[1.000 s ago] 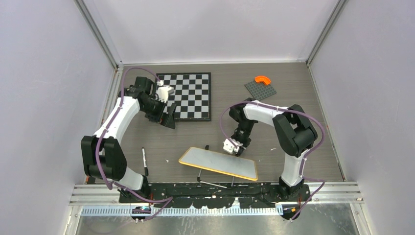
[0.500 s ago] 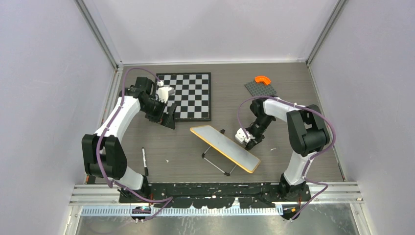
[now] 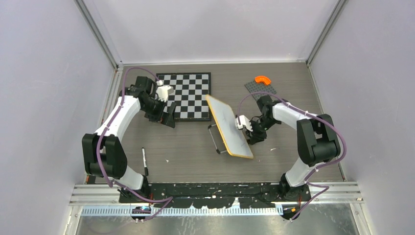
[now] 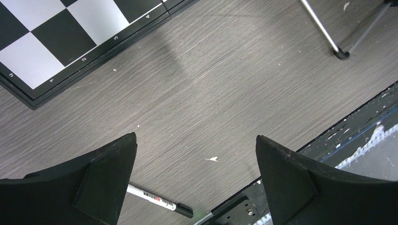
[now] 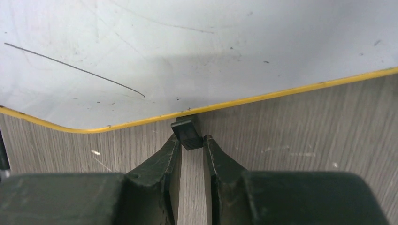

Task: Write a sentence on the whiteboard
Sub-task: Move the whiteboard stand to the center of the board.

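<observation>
Right gripper (image 5: 191, 142): fingers pinched on a small black foot (image 5: 187, 132) at the yellow rim of the whiteboard (image 5: 187, 51), which lies just ahead of the fingertips. Left gripper (image 4: 195, 138): fingers spread wide over the table (image 4: 225, 93), holding nothing. Chessboard (image 4: 56, 42) ahead, pen (image 4: 157, 205) beside one finger.

It looks like a robotics lab test cell. The wood-grain table (image 3: 195, 142) is boxed in on three sides by plain pale panels (image 3: 49, 73) set in aluminium posts (image 3: 98, 34). At the table's near edge a left arm (image 3: 117, 117) and a right arm (image 3: 293, 115), both white and black, are bolted to a black rail (image 3: 220, 188), with purple cables (image 3: 139, 71) looping off them. About the tabletop are mismatched props: a chessboard (image 3: 191, 95), a whiteboard (image 3: 229, 126), a marker pen (image 3: 144, 160) and a grey studded baseplate (image 3: 259, 89).
</observation>
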`<state>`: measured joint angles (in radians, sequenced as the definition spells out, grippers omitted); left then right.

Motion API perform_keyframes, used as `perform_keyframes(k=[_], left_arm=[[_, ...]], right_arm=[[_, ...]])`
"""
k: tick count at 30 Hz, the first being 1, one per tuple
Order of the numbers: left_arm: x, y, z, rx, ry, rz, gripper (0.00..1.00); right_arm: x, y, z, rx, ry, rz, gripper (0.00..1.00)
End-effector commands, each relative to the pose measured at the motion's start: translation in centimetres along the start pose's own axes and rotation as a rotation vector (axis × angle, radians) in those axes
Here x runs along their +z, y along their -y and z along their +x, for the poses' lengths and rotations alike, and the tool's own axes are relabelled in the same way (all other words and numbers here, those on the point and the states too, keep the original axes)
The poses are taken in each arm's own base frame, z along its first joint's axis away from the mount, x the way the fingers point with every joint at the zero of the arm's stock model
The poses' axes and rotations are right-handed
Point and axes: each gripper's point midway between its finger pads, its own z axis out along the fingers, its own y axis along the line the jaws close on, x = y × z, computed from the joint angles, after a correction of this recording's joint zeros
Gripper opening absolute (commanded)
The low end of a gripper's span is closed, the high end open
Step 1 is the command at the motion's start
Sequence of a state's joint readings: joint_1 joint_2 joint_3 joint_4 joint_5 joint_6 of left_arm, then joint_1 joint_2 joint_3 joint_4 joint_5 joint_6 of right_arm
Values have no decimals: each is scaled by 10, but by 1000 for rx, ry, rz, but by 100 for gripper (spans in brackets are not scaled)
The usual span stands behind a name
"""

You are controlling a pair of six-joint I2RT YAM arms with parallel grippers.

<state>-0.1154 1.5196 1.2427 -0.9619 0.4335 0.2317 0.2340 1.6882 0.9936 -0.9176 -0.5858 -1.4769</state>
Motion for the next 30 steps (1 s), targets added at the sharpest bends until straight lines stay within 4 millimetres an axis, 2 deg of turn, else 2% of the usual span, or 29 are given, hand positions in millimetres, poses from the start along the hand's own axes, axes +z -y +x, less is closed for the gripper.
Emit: perform_keyframes(k=[1, 14, 19, 21, 22, 26, 27, 30], left_arm=[[-7, -2, -24, -9, 70, -4, 100], [-10, -4, -28, -22, 83, -3, 100], [-12, -4, -28, -24, 86, -6, 100], [-14, -3, -28, -22, 86, -7, 100], [-14, -3, -27, -22, 85, -8, 100], [-15, -3, -26, -25, 83, -8, 100], [-15, -2, -26, -24, 84, -6, 100], [-16, -1, -27, -23, 87, -2, 100]], right_arm=[[-14, 36, -3, 280, 14, 241, 0], [-20, 72, 7, 847, 12, 458, 0], [-10, 77, 2, 1024, 41, 461, 0], [-5, 73, -7, 1048, 53, 426, 1], [-3, 71, -12, 1054, 63, 414, 7], [-2, 67, -34, 1066, 132, 377, 46], [-2, 64, -39, 1060, 142, 359, 60], [-4, 59, -51, 1051, 169, 318, 65]])
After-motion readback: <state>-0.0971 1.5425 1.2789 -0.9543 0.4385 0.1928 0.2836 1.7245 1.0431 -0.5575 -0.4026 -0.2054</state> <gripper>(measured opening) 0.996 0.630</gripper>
